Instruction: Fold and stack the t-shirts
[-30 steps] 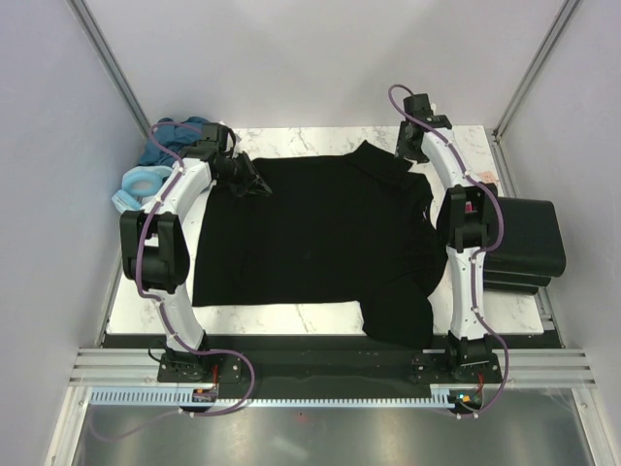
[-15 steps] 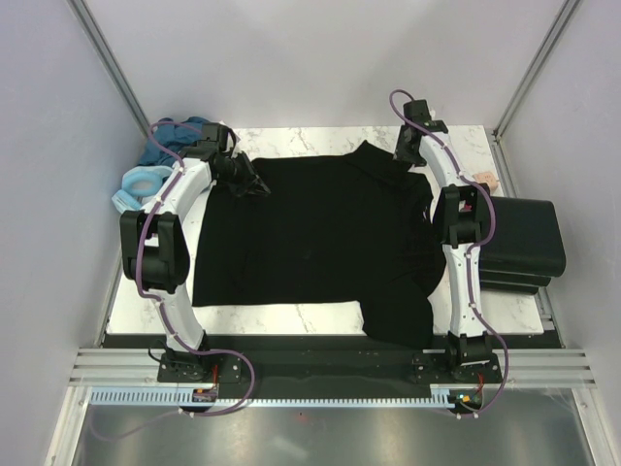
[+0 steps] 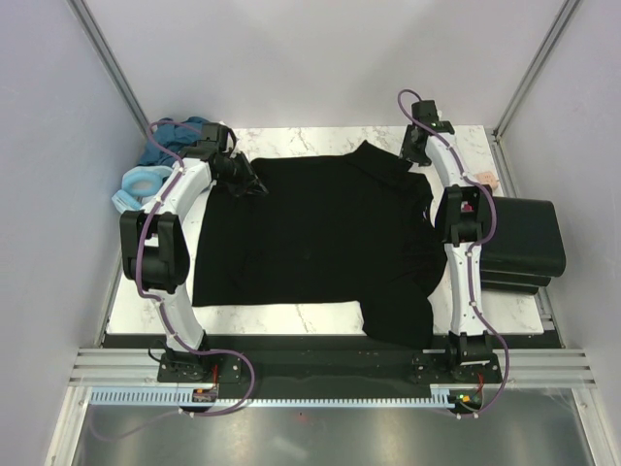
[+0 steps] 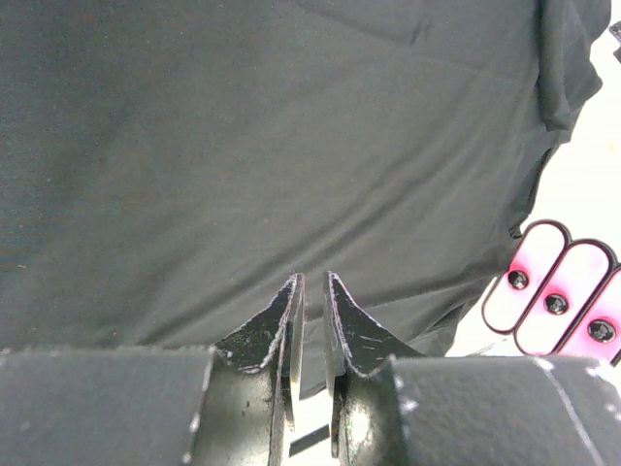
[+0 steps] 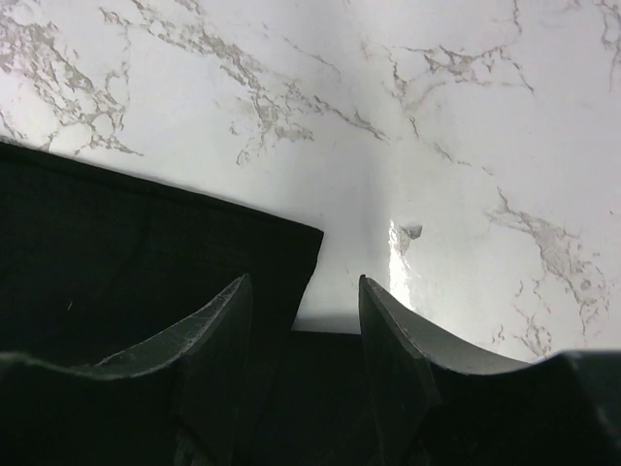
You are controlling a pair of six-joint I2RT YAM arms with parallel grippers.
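A black t-shirt (image 3: 320,233) lies spread flat over most of the marble table (image 3: 291,316), collar toward the right. My left gripper (image 3: 256,183) is above its back left hem corner, shut on nothing. In the left wrist view the narrow jaws (image 4: 312,282) are shut and empty above the fabric, and the shirt body (image 4: 243,146) stretches away beyond them. My right gripper (image 3: 411,155) hovers open over the back right sleeve. The right wrist view shows that gripper (image 5: 303,280) above the sleeve's corner (image 5: 126,223), with nothing between the fingers.
Crumpled teal (image 3: 173,134) and light blue (image 3: 139,184) shirts are piled at the back left corner. A stack of folded black shirts (image 3: 524,243) sits on the table's right side. A small pinkish block (image 3: 485,178) lies near the right edge.
The right gripper has drifted a little right and toward the back, staying by the sleeve corner. The left gripper has stayed in place, shut and empty.
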